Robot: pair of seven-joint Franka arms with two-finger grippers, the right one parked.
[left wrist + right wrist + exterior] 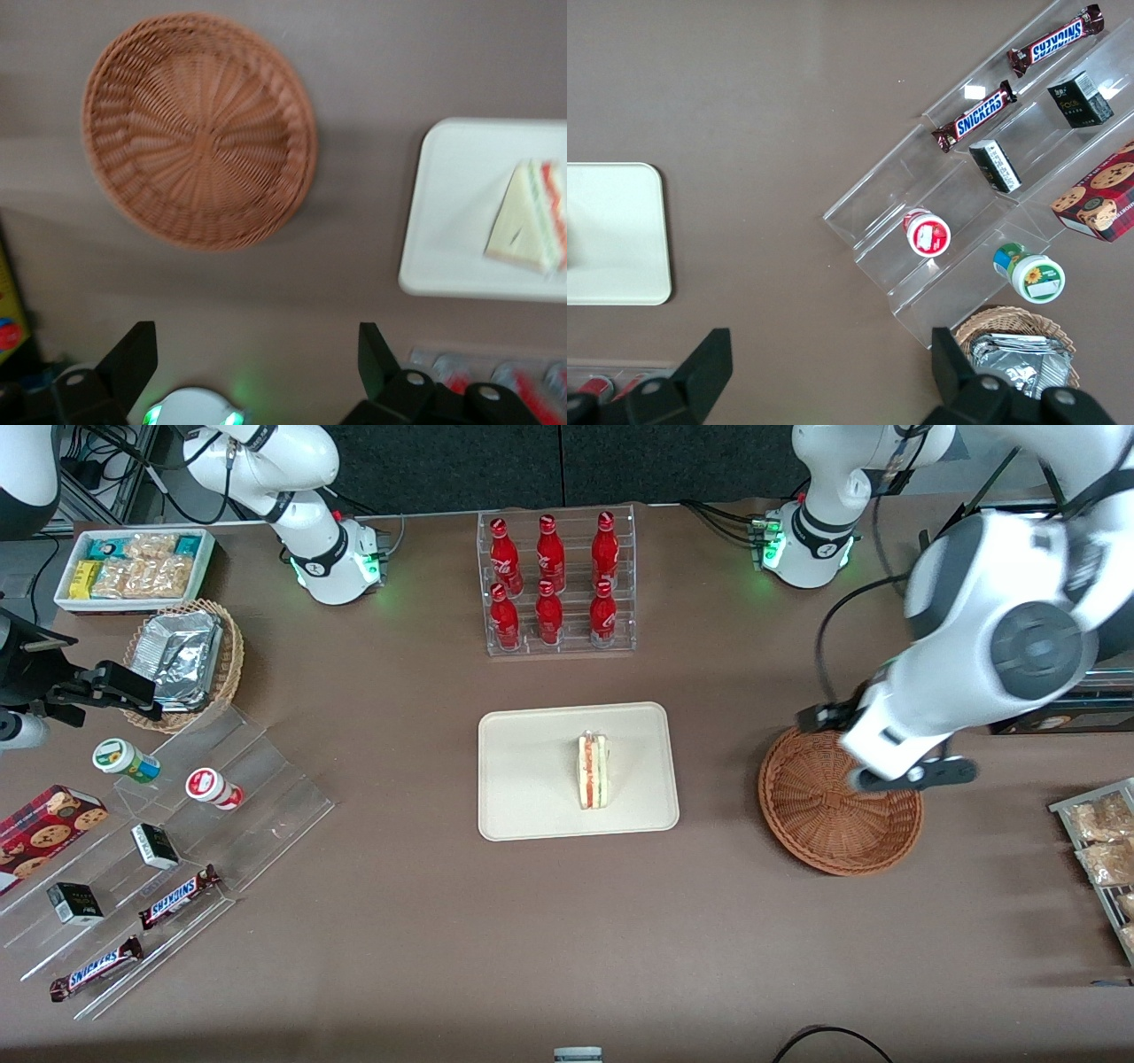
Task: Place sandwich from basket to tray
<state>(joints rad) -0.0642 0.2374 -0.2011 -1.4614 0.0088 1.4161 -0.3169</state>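
Left arm's claw (257,363) hangs raised, fingers spread wide, holding nothing.

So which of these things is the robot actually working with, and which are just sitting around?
In the job: sandwich on the tray; basket; gripper, open above the basket.
Just lying about: cola bottles, Snickers bars, foil packets, cookie box.

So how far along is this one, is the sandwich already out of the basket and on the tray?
Effectively done. The sandwich lies on the cream tray, and the reddish-brown basket holds nothing. Nothing is in hand: the hand is open, hanging above the basket's edge, away from the tray. No placing step appears left; at most the arm may pull clear.
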